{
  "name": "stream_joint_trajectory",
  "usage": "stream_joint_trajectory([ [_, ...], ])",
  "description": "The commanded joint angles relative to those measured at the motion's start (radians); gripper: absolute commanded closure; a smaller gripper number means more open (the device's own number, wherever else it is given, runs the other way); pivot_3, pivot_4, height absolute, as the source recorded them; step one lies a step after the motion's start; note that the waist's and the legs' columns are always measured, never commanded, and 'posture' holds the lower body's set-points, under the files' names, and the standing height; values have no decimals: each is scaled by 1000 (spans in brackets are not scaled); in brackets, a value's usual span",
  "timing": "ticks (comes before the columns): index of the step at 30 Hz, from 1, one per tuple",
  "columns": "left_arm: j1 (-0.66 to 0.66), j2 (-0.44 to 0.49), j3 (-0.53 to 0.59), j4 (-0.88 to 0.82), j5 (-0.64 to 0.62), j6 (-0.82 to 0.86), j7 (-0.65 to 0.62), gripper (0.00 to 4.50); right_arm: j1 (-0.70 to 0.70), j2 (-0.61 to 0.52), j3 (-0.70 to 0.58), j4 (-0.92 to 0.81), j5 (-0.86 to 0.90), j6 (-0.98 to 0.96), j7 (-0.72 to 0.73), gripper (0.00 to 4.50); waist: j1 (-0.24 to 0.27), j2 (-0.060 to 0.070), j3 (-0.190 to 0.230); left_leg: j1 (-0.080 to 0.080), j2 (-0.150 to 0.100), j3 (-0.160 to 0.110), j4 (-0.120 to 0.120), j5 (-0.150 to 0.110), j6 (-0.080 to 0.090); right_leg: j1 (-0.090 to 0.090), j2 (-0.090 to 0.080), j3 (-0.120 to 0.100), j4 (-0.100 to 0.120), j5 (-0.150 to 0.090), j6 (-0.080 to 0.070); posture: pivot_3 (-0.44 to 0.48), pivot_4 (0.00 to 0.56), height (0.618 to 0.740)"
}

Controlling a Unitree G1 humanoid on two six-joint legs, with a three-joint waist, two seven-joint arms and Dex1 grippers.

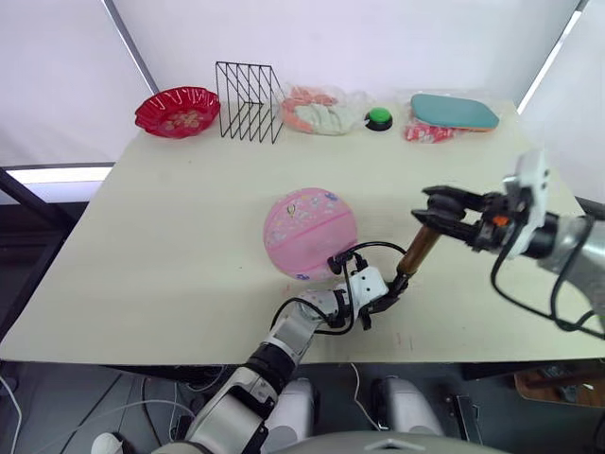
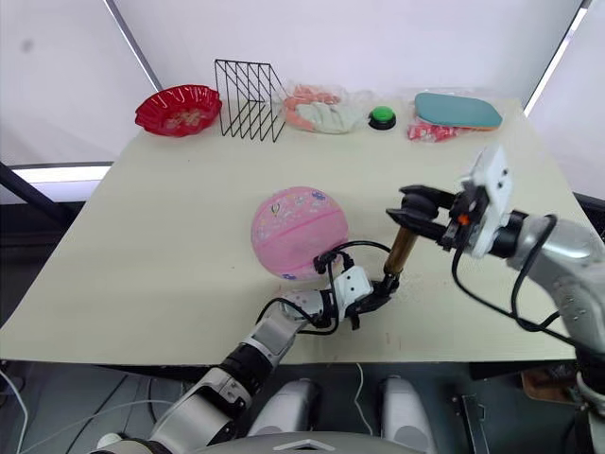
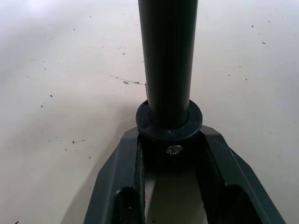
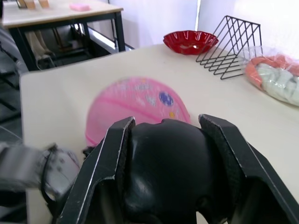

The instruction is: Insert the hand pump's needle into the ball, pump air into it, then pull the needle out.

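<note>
Pumping air into the pink ball

The ball (image 1: 310, 234) sits round and puffed up on the worktop (image 1: 170, 246), pink with little cartoon prints and darker seams. Just beside the ball stands the hand pump (image 1: 416, 252), a slim gold tube leaning a bit, its thin black hose (image 1: 371, 248) curling to the ball. The needle is too small to see. The left claw (image 1: 386, 301) is clamped on the pump's black foot, near the ball. The right claw (image 1: 433, 214) grips the black T-handle on top. To pump well, I think the foot must stay put while the handle goes straight along the tube.
</note>
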Motion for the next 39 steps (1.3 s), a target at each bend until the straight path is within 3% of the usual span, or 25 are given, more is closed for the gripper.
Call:
stream_joint_trajectory([
  [1, 42, 28, -17, 42, 43, 68, 8, 3554, 101, 65, 185, 181, -176, -86, 36, 2813, -6, -1, 0, 3, 0, 0, 0, 0, 0, 3, 0, 0, 0, 0, 0, 0, 150, 740],
  [5, 46, 32, -10, 26, 35, 83, 11, 3554, 106, 122, 186, 193, -203, -122, 35, 2813, -11, 0, 0, 13, 5, -2, -4, -3, -4, 14, -1, 1, -1, -4, -3, 0, 150, 740],
  [11, 40, 34, -5, 38, 34, 81, 9, 3554, 17, 41, 49, 99, -119, -54, 69, 2813, -5, 4, 1, 13, 5, -2, -4, -1, -1, 9, 0, 0, 0, -2, 0, 0, 150, 740],
  [17, 29, 34, 0, 63, 32, 69, 6, 3554, -139, -67, -136, -50, 131, 180, 33, 2813, 3, 12, 15, 7, 0, -1, -3, -1, -1, 4, -3, 0, -1, -1, 1, 0, 150, 740],
  [19, 26, 33, 0, 73, 32, 63, 3, 3554, -208, -123, -208, -72, 238, 270, 12, 2813, 4, 16, 19, -3, -1, -1, 0, 0, 0, -5, -5, 0, 0, -1, 1, 0, 150, 740],
  [26, 16, 33, -7, 96, 30, 48, -4, 3554, -352, -264, -363, -51, 513, 511, -97, 2813, 15, 11, 24, -10, -3, 0, 3, 0, 0, -8, -6, -2, 0, 1, -1, 0, 150, 740],
  [31, 19, 29, -15, 93, 29, 47, -5, 3554, -306, -290, -332, -69, 466, 512, -86, 2813, 23, 12, 25, -12, -3, 1, 4, 0, 0, -11, -6, -2, 0, 1, -1, 0, 150, 740],
  [39, 30, 33, -23, 55, 35, 65, -6, 3554, -28, -121, -115, -71, 169, 246, -21, 2813, 16, 4, 15, -6, -1, 3, 3, -1, 0, -6, -4, -2, 0, 1, 0, 0, 150, 740],
])
